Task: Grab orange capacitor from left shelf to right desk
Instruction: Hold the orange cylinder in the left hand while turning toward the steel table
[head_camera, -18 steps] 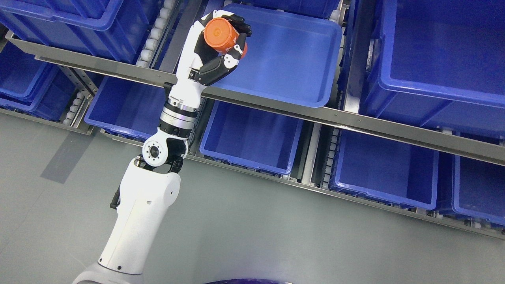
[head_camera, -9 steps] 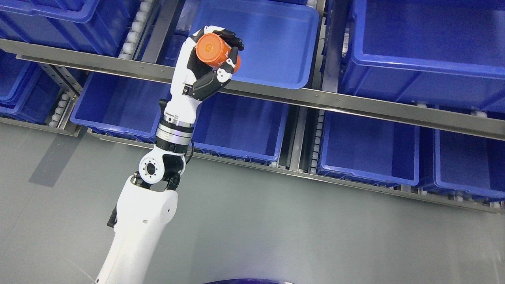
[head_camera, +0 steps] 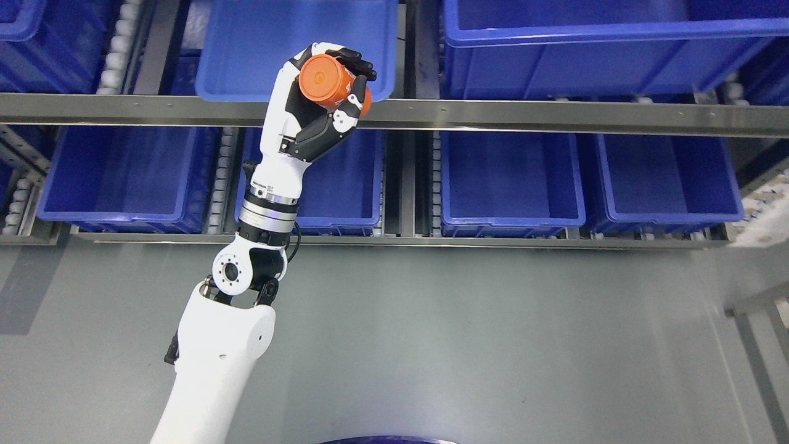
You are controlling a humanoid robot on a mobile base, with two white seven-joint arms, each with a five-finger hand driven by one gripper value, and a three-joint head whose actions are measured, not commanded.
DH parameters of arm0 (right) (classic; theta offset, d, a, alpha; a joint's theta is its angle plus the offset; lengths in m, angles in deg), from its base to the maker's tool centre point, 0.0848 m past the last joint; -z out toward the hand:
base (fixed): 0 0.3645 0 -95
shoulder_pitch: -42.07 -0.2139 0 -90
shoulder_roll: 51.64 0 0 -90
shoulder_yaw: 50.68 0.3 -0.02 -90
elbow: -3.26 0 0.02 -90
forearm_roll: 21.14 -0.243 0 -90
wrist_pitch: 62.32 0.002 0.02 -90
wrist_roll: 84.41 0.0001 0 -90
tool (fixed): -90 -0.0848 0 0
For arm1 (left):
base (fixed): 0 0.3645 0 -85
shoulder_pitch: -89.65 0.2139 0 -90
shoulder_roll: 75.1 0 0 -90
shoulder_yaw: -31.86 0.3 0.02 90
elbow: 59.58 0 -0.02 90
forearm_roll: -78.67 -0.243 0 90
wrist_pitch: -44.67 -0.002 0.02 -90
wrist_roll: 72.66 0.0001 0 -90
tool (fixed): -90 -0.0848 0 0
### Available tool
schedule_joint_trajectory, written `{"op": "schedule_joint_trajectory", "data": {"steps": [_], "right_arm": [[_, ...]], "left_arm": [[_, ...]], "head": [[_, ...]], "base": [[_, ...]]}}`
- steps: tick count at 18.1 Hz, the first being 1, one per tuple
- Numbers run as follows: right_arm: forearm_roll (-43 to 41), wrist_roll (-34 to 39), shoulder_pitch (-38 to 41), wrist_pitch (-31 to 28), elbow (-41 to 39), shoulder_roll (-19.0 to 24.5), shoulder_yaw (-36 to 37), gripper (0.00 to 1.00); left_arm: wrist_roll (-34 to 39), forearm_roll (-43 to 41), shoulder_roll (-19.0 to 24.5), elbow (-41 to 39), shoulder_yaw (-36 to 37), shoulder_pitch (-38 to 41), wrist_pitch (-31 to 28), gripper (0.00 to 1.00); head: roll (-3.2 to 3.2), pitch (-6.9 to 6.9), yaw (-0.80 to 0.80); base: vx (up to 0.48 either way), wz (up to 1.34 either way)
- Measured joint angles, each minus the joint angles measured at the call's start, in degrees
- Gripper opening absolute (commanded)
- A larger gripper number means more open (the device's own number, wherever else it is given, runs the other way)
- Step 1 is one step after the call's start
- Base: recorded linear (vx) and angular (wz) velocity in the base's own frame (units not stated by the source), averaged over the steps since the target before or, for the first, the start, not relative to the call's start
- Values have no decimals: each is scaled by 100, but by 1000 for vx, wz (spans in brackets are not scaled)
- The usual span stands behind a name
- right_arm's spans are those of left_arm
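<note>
The orange capacitor [head_camera: 333, 84] is a short smooth cylinder with a matte plastic look, its flat round end turned toward the camera and up-left, its long axis slanting away down to the right. It sits in the left hand [head_camera: 311, 102], whose black-tipped fingers [head_camera: 357, 60] curl over its top while the thumb [head_camera: 327, 131] presses from below. Behind the hand runs the brushed metal shelf rail [head_camera: 555, 117]. Above the hand, a shallow blue plastic tray [head_camera: 259, 49] rests on the upper level; below the wrist and to either side stand deeper blue bins [head_camera: 511, 179] with rounded rims. Under the forearm lies smooth grey floor [head_camera: 462, 345].
</note>
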State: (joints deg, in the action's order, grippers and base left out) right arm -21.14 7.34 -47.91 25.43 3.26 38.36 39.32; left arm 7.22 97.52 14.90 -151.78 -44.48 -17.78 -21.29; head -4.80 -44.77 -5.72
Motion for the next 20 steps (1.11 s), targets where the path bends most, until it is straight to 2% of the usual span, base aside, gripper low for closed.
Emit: {"op": "schedule_joint_trajectory", "data": {"steps": [10, 20], "right_arm": [[0, 0, -1, 0, 0, 0, 0, 100], [0, 0, -2, 0, 0, 0, 0, 100]], "left_arm": [[-50, -1, 0, -159, 91, 17, -12, 5], [-51, -2, 0, -215, 431, -5, -6, 5]], "head": [[0, 0, 0], [0, 0, 0]], "base": [[-12, -629], [121, -571]]}}
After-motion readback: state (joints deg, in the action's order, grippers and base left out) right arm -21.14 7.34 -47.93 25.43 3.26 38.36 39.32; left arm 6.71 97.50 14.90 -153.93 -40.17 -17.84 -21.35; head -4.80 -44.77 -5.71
